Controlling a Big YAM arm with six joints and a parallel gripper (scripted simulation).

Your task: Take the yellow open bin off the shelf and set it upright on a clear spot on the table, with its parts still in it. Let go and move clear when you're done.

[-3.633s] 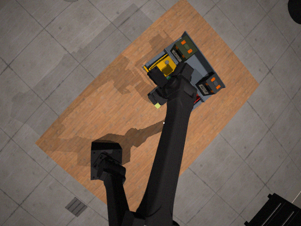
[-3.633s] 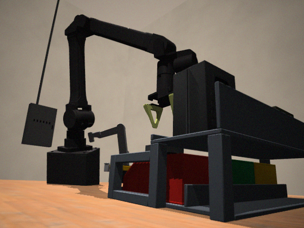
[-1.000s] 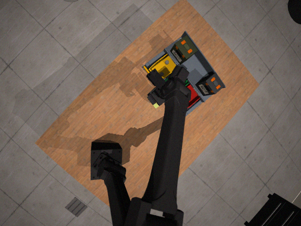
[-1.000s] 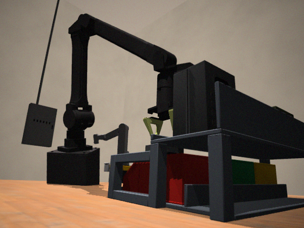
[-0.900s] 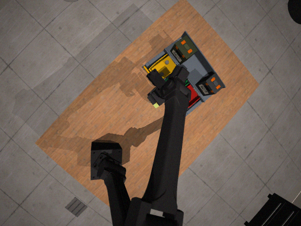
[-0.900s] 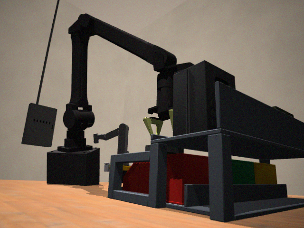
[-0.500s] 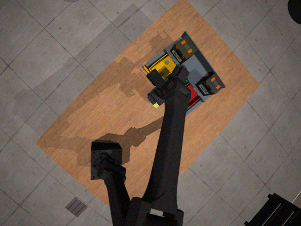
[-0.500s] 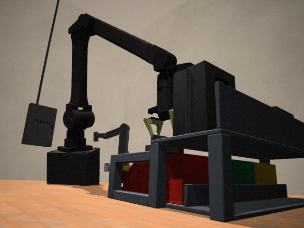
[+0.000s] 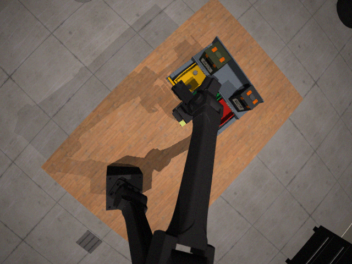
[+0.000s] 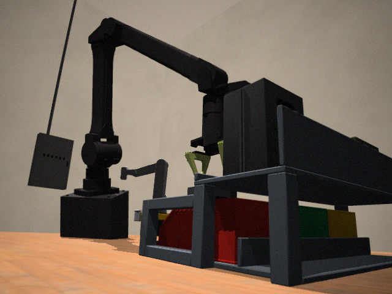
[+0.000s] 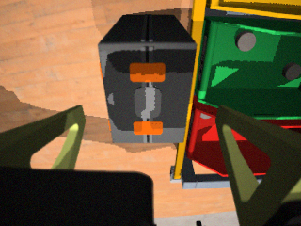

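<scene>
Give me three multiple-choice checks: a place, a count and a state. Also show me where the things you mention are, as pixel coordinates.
1. Which bin sits between the other two?
A) yellow
B) green
C) red

2. How many coloured bins are on the shelf?
A) two
B) four
C) three

3. How is the gripper (image 9: 188, 112) (image 10: 212, 172) (image 11: 150, 112)?
A) open
B) shut on a bin
C) shut, holding nothing

1 B: the green bin (image 10: 313, 221) (image 11: 256, 89) separates the others.
2 C: yellow bin (image 9: 187, 75) (image 10: 342, 224) (image 11: 254, 6), green and red bin (image 9: 225, 112) (image 10: 242, 218) (image 11: 221, 151).
3 A: the fingers stand wide apart.

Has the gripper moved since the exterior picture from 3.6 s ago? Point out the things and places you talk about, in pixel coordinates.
Yes: in the exterior view, the gripper (image 9: 181, 123) (image 10: 209, 173) (image 11: 150, 112) is lower, its visible fingertip now down near the shelf's (image 10: 283, 228) upper board edge.
</scene>
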